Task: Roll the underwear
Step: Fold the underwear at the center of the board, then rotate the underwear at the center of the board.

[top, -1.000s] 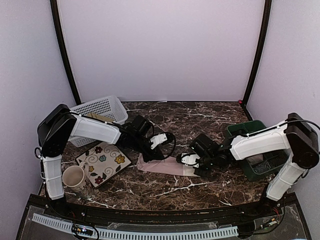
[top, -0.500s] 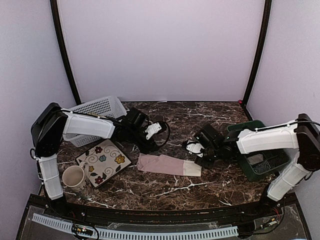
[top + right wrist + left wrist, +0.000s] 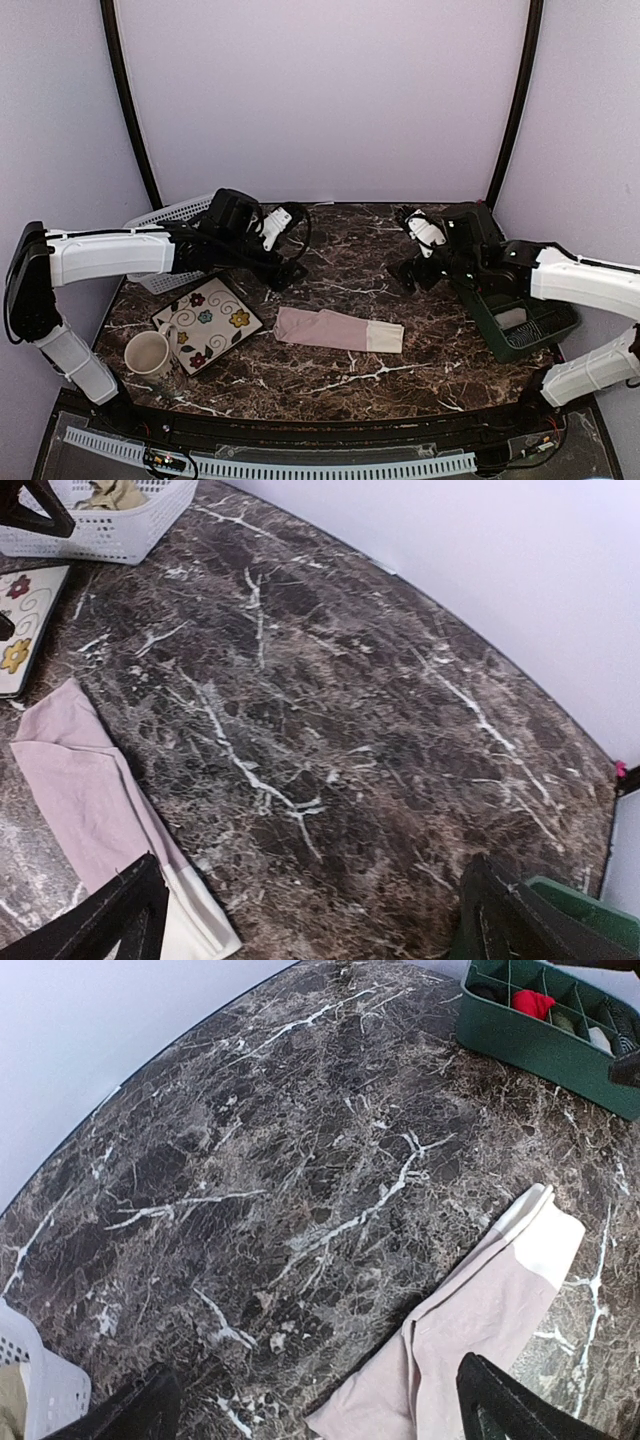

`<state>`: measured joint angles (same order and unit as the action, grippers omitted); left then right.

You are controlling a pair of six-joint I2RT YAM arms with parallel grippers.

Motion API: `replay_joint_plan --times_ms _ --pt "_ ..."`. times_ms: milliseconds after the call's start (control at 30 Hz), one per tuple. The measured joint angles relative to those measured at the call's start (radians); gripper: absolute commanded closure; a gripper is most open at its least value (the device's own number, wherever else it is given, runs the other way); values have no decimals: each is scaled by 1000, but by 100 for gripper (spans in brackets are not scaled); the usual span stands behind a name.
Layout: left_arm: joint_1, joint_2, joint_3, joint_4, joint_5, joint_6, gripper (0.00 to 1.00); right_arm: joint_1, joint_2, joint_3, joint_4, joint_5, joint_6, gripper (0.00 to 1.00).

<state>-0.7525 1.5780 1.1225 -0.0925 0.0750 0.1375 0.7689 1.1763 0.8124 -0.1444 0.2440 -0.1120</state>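
The dusty pink underwear [image 3: 338, 330] lies folded into a long flat strip on the marble table, its cream waistband end to the right. It also shows in the left wrist view [image 3: 480, 1310] and the right wrist view [image 3: 90, 780]. An olive-khaki piece [image 3: 112, 492] lies in the white basket. My left gripper [image 3: 285, 268] hangs open above bare table behind the strip's left end, with nothing between its fingers [image 3: 320, 1400]. My right gripper [image 3: 410, 272] hangs open behind the strip's right end, also with nothing in it [image 3: 315, 890].
A white basket [image 3: 190, 215] stands at the back left. A floral plate [image 3: 205, 325] and a mug [image 3: 148, 352] sit at the front left. A green divided tray [image 3: 520, 300] at the right holds rolled items, one of them red [image 3: 530, 1002].
Both grippers have opened, let go of the pink strip's ends, and lifted away toward the back of the table. The strip now lies flat by itself.
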Motion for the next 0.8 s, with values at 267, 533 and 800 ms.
replay_joint_plan --times_ms 267,533,800 --pt "-5 -13 -80 -110 16 -96 1 -111 336 275 -217 -276 72 2" --pt "-126 77 -78 -294 -105 -60 1 -170 531 302 -379 -445 93 5" --pt "-172 184 -52 -354 -229 -34 1 -185 594 351 -424 -541 115 8"
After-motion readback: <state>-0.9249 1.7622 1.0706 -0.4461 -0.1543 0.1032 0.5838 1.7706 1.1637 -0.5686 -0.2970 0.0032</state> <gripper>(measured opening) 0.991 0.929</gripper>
